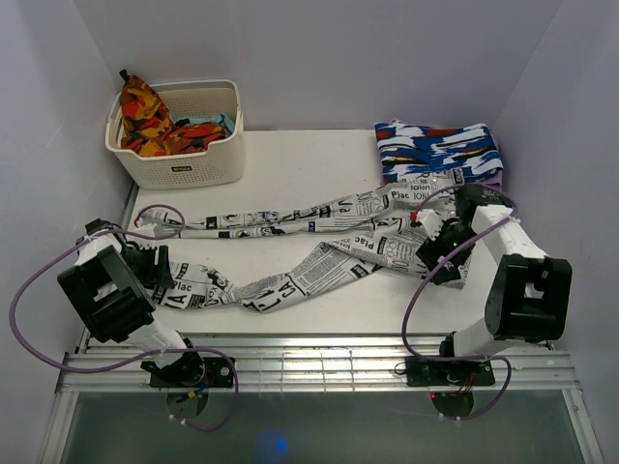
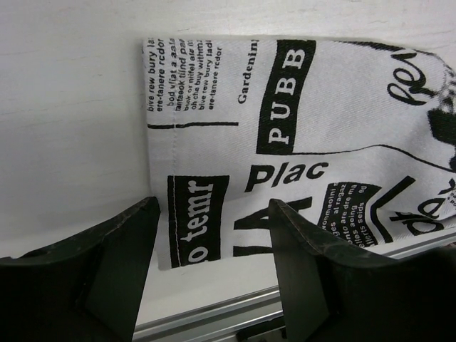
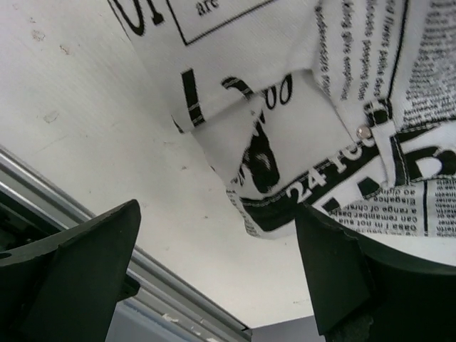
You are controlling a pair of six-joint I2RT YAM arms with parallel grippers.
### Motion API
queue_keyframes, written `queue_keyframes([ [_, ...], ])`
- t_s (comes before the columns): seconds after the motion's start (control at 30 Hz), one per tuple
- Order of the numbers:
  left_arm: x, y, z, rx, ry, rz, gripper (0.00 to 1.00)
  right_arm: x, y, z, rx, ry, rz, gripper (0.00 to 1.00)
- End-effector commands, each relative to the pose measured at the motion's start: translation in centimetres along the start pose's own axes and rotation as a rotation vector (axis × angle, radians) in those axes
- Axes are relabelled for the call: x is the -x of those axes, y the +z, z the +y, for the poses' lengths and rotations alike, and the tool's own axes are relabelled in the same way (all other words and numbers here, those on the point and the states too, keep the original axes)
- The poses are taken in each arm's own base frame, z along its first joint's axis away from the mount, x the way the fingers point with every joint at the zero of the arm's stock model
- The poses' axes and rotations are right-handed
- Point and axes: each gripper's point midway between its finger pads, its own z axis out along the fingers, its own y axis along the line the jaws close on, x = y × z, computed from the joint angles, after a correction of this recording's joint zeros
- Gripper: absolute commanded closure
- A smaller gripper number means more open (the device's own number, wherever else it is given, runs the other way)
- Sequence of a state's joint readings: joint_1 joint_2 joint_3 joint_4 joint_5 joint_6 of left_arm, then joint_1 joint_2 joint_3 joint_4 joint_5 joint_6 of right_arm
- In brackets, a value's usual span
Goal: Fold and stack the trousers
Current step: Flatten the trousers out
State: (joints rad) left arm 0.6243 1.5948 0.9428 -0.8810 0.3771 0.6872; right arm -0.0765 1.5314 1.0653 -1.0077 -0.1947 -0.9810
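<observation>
**A:** White walls on three sides and a white counter [image 1: 290, 159]. What lies on it?

**B:** The trousers [image 1: 319, 253] lie unfolded. The two legs run toward the left and the waist is at the right, close in front of a folded blue garment [image 1: 440, 150]. From above I can't tell whether they touch.

**A:** Anything else up there?

**B:** A white basket [image 1: 184, 164] stands in the far left corner with an orange cloth [image 1: 145, 116] heaped in it. Only the top view shows the basket and the garment.

**A:** And the left fingers [image 2: 107, 263]?

**B:** From above they're a dark shape at the end of the nearer leg. The left wrist view shows more. They stand released, well apart, and the hem [image 2: 214, 178] lies flat on the counter beyond them. Its corner shows in the gap and nothing is pinched. The print reads "Plac" and "PUBB". The rail [image 2: 214, 317] at the counter's near edge runs below.

**A:** The right fingers [image 3: 78, 271]?

**B:** They are spread wide and hold nothing. They hang over the waist end, where the cloth is doubled over with a stitched edge. The right wrist view shows a small metal rivet [image 3: 364, 132] that the top view can't resolve. Bare counter shows to the left of the cloth.

**A:** So the trousers are on the counter, ungripped?

**B:** Yes, with one arm over each end.
</observation>
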Motion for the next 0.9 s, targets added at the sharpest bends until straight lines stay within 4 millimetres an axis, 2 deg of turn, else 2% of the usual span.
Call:
queue_keyframes([
  [0.0, 1.7, -0.9, -0.3, 0.007, 0.000, -0.072, 0.27, -0.6, 1.6, 0.2, -0.065, -0.105, 0.034, 0.07],
  [0.13, 1.9, -0.7, -0.6, -0.010, -0.020, -0.079, 0.26, -0.4, 3.7, -0.1, -0.118, -0.147, 0.071, 0.12],
  [0.23, 2.3, -0.8, -0.3, 0.002, -0.026, -0.097, 0.26, -0.7, 4.8, -1.1, -0.172, -0.150, 0.096, 0.26],
  [0.27, 2.6, -0.8, -0.2, 0.008, -0.024, -0.111, 0.26, -0.7, 5.2, -1.2, -0.171, -0.150, 0.097, 0.35],
  [0.33, 3.2, -0.9, 0.0, 0.017, -0.030, -0.130, 0.26, -0.9, 5.2, -1.9, -0.205, -0.148, 0.120, 0.44],
  [0.37, 4.0, -1.3, 0.4, 0.030, -0.028, -0.151, 0.26, -0.9, 5.1, -1.9, -0.207, -0.147, 0.120, 0.52],
  [0.43, 4.7, -1.6, 0.3, 0.025, -0.035, -0.170, 0.26, -0.8, 5.1, -1.8, -0.204, -0.149, 0.113, 0.61],
  [0.47, 5.0, -1.5, 0.1, 0.011, -0.037, -0.176, 0.25, -0.6, 4.9, -1.8, -0.212, -0.154, 0.103, 0.78],
  [0.5, 5.1, -1.4, -0.1, 0.005, -0.046, -0.174, 0.25, -0.5, 4.8, -1.9, -0.217, -0.155, 0.098, 0.90],
  [0.57, 4.6, -0.3, -0.6, -0.008, -0.062, -0.145, 0.26, -0.1, 4.5, -2.0, -0.226, -0.155, 0.084, 0.92],
  [0.6, 4.5, 0.3, -0.5, 0.006, -0.057, -0.137, 0.31, 0.4, 4.0, -2.2, -0.234, -0.161, 0.068, 0.92],
  [0.63, 4.0, 0.9, -0.3, 0.026, -0.070, -0.122, 0.41, 0.6, 3.5, -2.3, -0.244, -0.160, 0.060, 0.92],
  [0.7, 2.9, 1.6, 0.8, 0.081, -0.112, -0.072, 0.82, 0.8, 2.3, -2.8, -0.283, -0.182, 0.053, 0.92],
  [0.73, 3.2, 1.1, 1.5, 0.109, -0.117, -0.070, 0.97, 0.7, 1.6, -3.2, -0.305, -0.190, 0.052, 0.92],
  [0.77, 4.6, -0.2, 2.6, 0.147, -0.103, -0.103, 1.00, 0.2, 0.8, -3.8, -0.325, -0.181, 0.051, 0.92],
  [0.8, 5.0, -0.8, 3.0, 0.161, -0.096, -0.107, 1.00, 0.0, 0.0, -4.3, -0.340, -0.183, 0.052, 0.92],
  [0.87, 7.9, -3.3, 5.5, 0.226, -0.086, -0.159, 1.00, -0.9, -1.6, -5.7, -0.373, -0.173, 0.054, 0.92],
])
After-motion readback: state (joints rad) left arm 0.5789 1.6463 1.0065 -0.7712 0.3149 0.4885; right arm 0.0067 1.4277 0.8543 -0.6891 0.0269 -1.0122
